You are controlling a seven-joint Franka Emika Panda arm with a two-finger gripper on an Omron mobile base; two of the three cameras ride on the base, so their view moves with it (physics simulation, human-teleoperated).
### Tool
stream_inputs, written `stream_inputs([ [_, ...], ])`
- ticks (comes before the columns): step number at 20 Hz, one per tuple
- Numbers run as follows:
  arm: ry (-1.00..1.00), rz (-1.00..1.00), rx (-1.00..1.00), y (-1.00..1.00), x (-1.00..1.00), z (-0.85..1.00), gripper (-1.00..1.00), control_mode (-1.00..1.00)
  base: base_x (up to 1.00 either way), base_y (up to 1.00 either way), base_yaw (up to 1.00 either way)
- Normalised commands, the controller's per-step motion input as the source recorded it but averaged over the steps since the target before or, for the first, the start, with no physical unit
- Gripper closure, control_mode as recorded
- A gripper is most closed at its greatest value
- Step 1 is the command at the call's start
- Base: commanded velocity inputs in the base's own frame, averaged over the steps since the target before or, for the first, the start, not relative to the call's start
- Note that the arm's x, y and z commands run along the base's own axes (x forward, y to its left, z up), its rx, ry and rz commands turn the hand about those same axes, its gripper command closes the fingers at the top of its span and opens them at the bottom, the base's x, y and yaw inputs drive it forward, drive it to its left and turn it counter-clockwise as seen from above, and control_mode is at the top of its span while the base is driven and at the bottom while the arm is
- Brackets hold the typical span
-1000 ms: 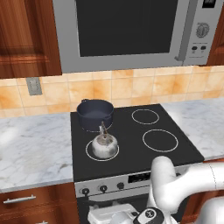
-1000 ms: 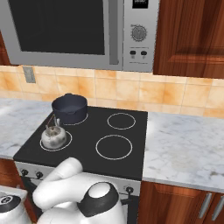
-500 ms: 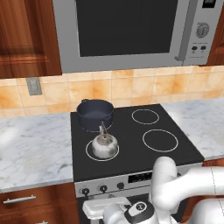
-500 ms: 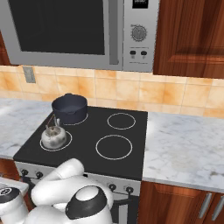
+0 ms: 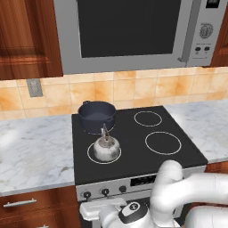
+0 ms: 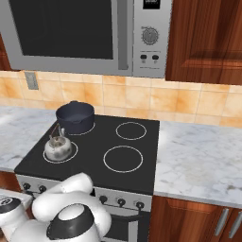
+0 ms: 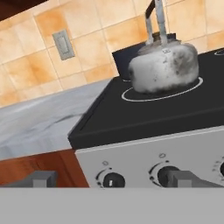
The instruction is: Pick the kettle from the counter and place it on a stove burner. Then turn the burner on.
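- kettle (image 5: 106, 148) sits upright inside front-left burner ring (image 5: 91, 156) on the black cooktop, just in front of dark pot (image 5: 96, 116)
- pincer (image 7: 109, 178) fingers wide apart, holding nothing, low before stove knobs (image 7: 112, 180)
- marble worktop (image 5: 35, 151) on both sides

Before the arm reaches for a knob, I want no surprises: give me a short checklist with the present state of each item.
1. Kettle on a burner: ok, it stands upright inside the front left ring.
2. Kettle free of the gripper: ok, the gripper is low in front of the stove, apart from the kettle.
3. Gripper ready for a knob: ok, its jaws stand wide open, empty.
4. Knobs within sight: ok, two knobs on the front panel lie just ahead of the fingertips.
5. Right knob for that burner: cannot tell, no markings are readable.
6. Burner already on: cannot tell, the ring shows no glow.
7. Pot clear of the kettle: ok, it sits on the burner behind.
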Motion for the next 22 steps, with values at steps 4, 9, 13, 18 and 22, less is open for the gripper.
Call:
stream_inputs([
  [4,0.00,0.00,-0.09,0.05,0.16,-0.54,-1.00,-1.00,0.00,0.00,0.00],
  [9,0.00,0.00,-0.05,0.03,0.27,-0.33,-1.00,-1.00,0.00,0.00,0.00],
  [13,0.00,0.00,0.00,0.17,0.36,-0.15,-1.00,-1.00,0.00,0.00,0.00],
  [18,0.00,0.00,0.00,0.27,0.36,-0.10,-1.00,-1.00,0.00,0.00,0.00],
  [22,0.00,0.00,0.00,0.17,0.28,-0.22,-1.00,-1.00,0.00,0.00,0.00],
])
